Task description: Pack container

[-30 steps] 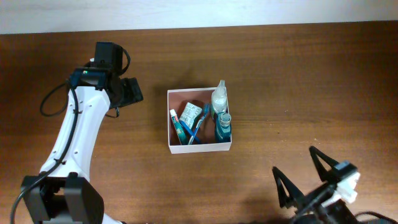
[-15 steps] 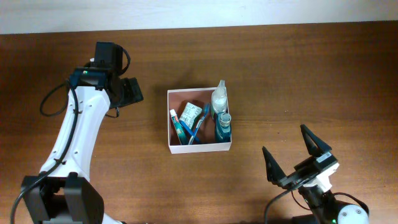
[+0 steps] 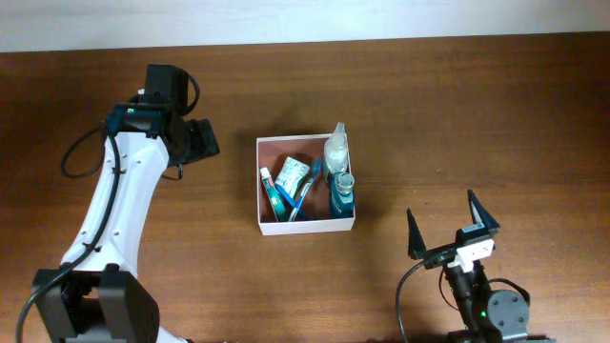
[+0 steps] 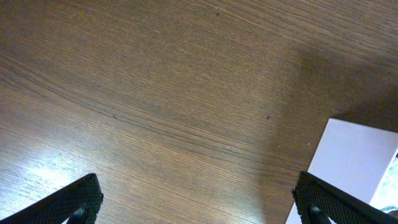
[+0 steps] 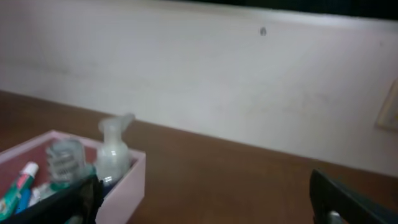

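The container (image 3: 262,186) is a square white-walled box with a reddish-brown floor at mid-table. It holds a clear spray bottle (image 3: 336,150), a teal bottle (image 3: 343,195), a toothpaste tube (image 3: 273,197), a blue toothbrush (image 3: 303,191) and a small packet (image 3: 293,172). My left gripper (image 3: 202,140) is open and empty, to the left of the container; a corner of the container's wall (image 4: 348,168) shows in its wrist view. My right gripper (image 3: 453,229) is open and empty, well above the table at the front right. Its wrist view shows the container (image 5: 134,177) and the spray bottle (image 5: 114,149).
The wooden table (image 3: 457,114) runs to a white wall (image 3: 305,19) at the back. The right arm's base (image 3: 496,310) sits at the front edge.
My right arm has reached forward and come down at the front right, its open fingers turning upright toward the container. The left arm and the container have not moved.
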Robot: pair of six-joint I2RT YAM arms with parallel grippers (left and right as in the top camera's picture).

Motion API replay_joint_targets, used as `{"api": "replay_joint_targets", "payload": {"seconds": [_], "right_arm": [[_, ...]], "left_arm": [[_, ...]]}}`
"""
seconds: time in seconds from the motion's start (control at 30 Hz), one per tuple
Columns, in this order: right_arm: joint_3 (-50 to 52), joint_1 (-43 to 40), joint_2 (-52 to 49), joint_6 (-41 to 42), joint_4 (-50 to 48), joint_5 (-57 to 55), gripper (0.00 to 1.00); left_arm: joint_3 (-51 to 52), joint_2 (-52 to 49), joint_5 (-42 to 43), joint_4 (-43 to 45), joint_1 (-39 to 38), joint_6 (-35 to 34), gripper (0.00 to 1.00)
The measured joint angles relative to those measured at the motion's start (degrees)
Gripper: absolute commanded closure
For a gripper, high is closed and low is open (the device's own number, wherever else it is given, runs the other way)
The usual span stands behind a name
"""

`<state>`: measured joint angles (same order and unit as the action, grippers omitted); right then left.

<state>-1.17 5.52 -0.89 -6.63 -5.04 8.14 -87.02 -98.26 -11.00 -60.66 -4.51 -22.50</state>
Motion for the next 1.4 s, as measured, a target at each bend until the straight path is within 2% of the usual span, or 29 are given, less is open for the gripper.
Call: {"api": "replay_joint_targets", "payload": {"seconds": [0.13,0.33,1.4], "right_arm": [[0.6,0.0,0.0,-0.3,1.3,-1.6,0.02],[0.6,0.0,0.1,-2.0,8.8,-3.2,0.02],[0.6,0.0,0.2,-2.8,8.9,-3.8,0.02]], "left_arm": [[0.0,0.0,0.0,0.0,0.0,0.0,0.01],[0.0,0.0,0.0,0.0,0.0,0.0,0.01],[0.0,0.0,0.0,0.0,0.0,0.0,0.01]]}}
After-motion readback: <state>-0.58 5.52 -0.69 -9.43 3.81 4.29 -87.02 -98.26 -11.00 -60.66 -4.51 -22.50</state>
